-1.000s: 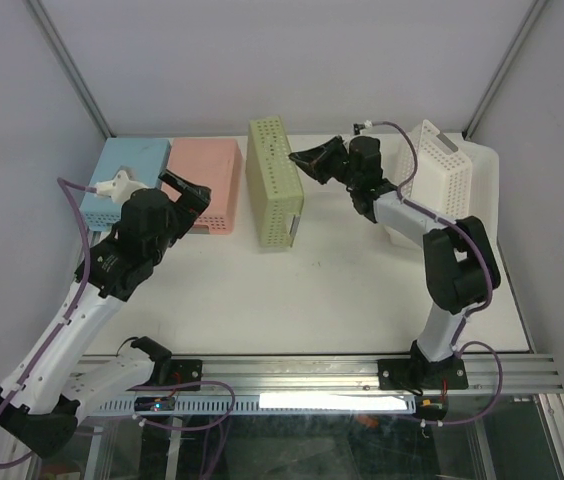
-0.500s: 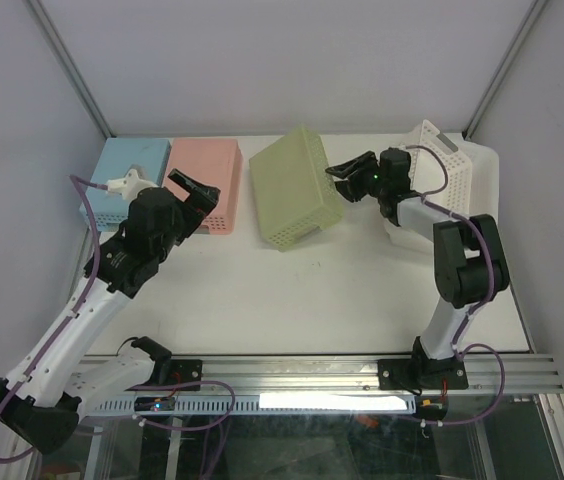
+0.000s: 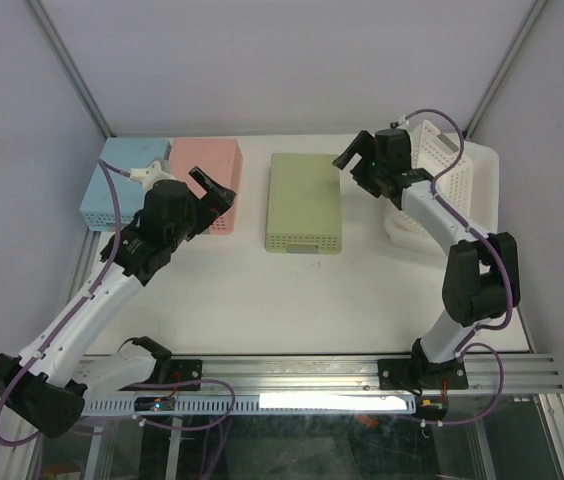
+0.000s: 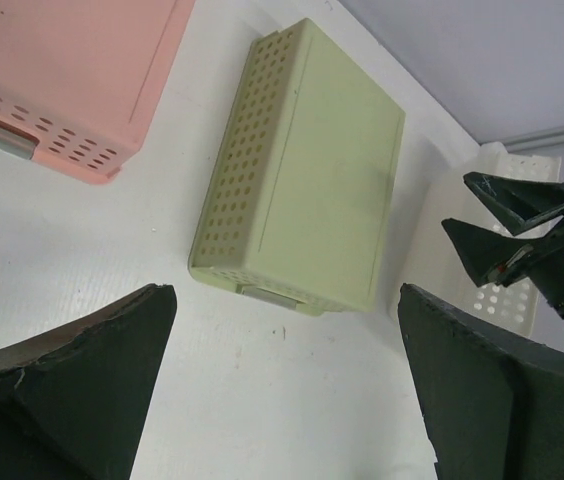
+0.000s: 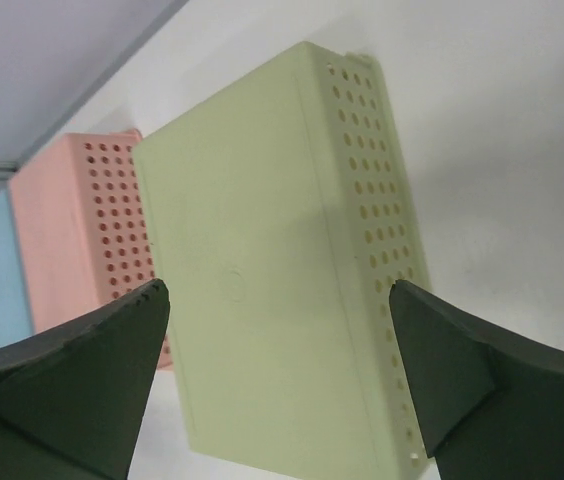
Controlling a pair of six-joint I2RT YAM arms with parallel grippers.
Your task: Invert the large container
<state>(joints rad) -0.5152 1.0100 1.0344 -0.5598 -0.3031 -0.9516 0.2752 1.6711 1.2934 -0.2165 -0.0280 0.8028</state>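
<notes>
Altogether, containers: five, one each in green, pink and blue, and two in white.
Arms: two, each ending in one two-finger gripper.
Green container (image 3: 305,203): the large one. It lies flat on the table (image 3: 292,290) with its plain closed bottom facing up.
Green container, looks: a pale green oblong box. The top face is smooth, rows of round holes run along the side walls, and a small handle tab (image 4: 267,294) sits at its near end.
Green container, lie: long sides run from near to far, and all four lower edges are down on the table.
Right gripper (image 3: 352,150): fingers spread wide with nothing between them. It hangs near the green container's far right corner, above it and not touching it.
Right wrist view: the green container fills the gap between the two dark fingers, seen from above with its holed right wall in sight.
Left gripper (image 4: 284,300): fingers wide apart and empty, left of the green container and apart from it, over the near right part of the pink container.
Pink container (image 3: 207,160): just left of the green container with a narrow strip of table between them. It is also bottom up.
Blue container (image 3: 112,175): further left of the green container, just beyond the pink one and side by side with it.
White containers (image 3: 440,150): right of the green container, behind the right arm. The holed wall of one shows, but how they rest I cannot tell.
</notes>
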